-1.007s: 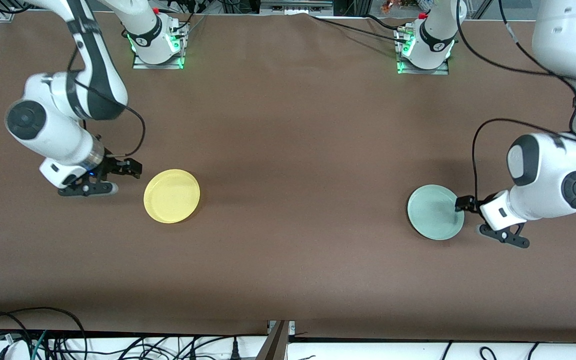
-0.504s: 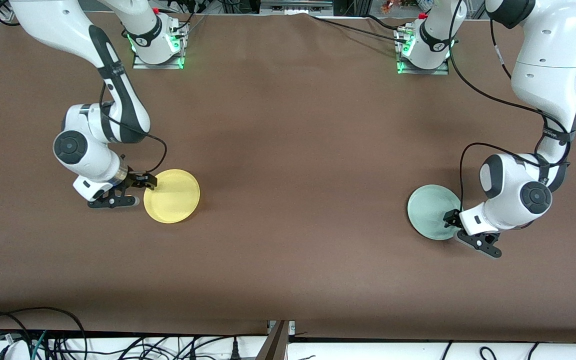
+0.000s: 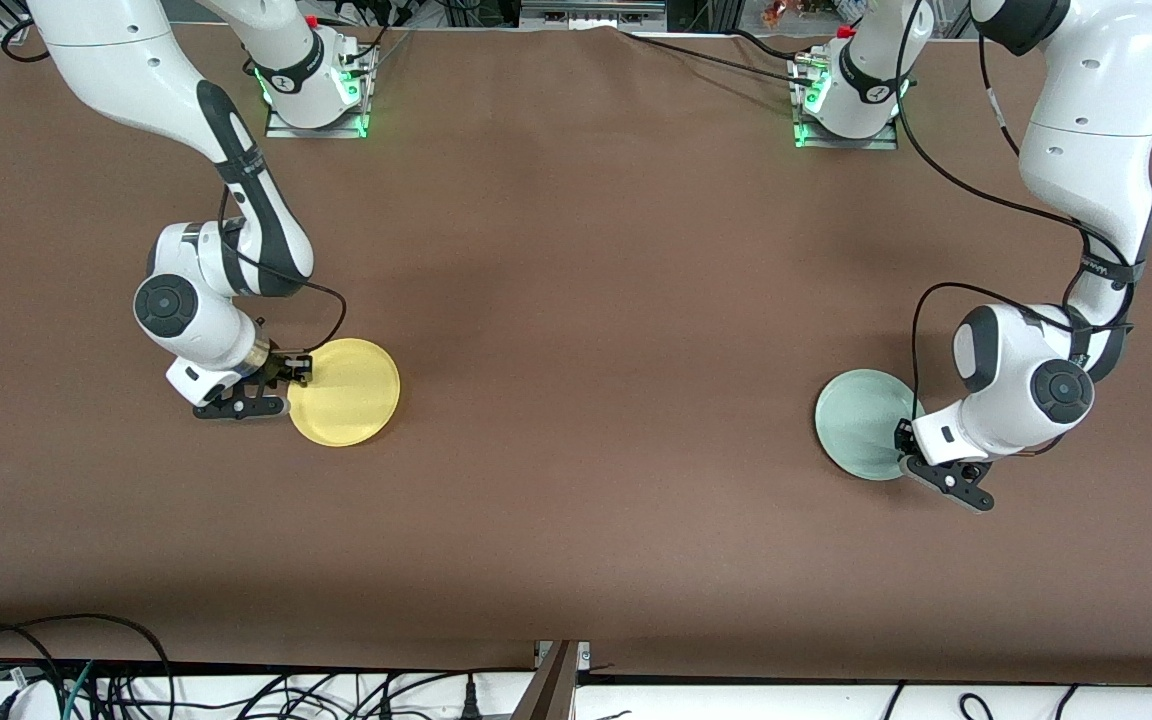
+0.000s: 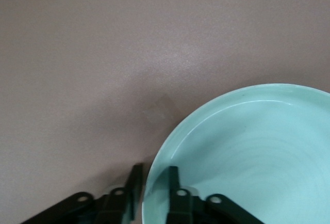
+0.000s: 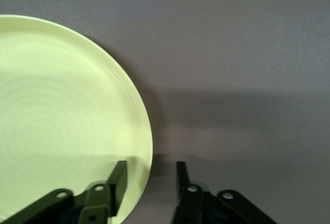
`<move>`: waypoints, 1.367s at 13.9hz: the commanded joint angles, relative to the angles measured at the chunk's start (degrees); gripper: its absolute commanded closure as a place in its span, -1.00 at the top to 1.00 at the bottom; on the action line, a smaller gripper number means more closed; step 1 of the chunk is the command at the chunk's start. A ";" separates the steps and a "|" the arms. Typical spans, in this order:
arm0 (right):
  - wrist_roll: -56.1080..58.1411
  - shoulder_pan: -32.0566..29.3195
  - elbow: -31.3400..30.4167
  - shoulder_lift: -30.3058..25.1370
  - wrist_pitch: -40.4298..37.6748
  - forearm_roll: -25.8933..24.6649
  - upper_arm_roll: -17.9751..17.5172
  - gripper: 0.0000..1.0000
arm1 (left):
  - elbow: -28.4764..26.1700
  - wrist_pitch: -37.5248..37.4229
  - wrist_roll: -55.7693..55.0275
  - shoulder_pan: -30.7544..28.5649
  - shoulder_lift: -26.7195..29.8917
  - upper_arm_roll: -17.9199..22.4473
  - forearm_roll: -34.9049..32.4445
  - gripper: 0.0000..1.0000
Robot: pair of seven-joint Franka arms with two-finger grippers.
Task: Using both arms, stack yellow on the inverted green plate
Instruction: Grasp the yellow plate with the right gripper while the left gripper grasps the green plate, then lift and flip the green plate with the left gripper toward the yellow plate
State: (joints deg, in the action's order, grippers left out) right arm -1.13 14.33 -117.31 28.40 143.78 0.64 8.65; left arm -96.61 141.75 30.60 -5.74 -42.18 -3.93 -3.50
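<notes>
The yellow plate [image 3: 348, 392] lies flat on the brown table toward the right arm's end. My right gripper [image 3: 294, 375] is low at its edge, open, with the rim between its fingers; the right wrist view shows one finger [image 5: 117, 178] over the yellow plate [image 5: 56, 126] and the other over bare table, gripper [image 5: 149, 175]. The pale green plate [image 3: 861, 420] lies hollow side up toward the left arm's end. My left gripper [image 3: 904, 440] is open astride its rim; in the left wrist view the gripper [image 4: 153, 182] has one finger [image 4: 172, 180] inside the green plate [image 4: 247, 152].
The brown table [image 3: 586, 300] stretches bare between the two plates. Both arm bases [image 3: 316, 80] stand along the edge farthest from the front camera. Cables [image 3: 86, 670] hang past the nearest edge.
Both arms have come down and moved in toward their plates. Each gripper has gone from beside its plate to straddling the rim. The plates have not moved.
</notes>
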 commanded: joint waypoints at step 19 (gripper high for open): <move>1.92 0.43 22.29 2.28 -22.93 11.92 -2.24 -1.00 | 12.23 -47.68 -52.09 44.38 1.24 0.68 -54.64 -1.00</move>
State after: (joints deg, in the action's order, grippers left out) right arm 0.24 14.69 -98.14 30.10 123.64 9.91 6.71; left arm -86.54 98.99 -16.02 33.23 -36.95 -4.64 -51.43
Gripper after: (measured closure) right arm 0.974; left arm 0.974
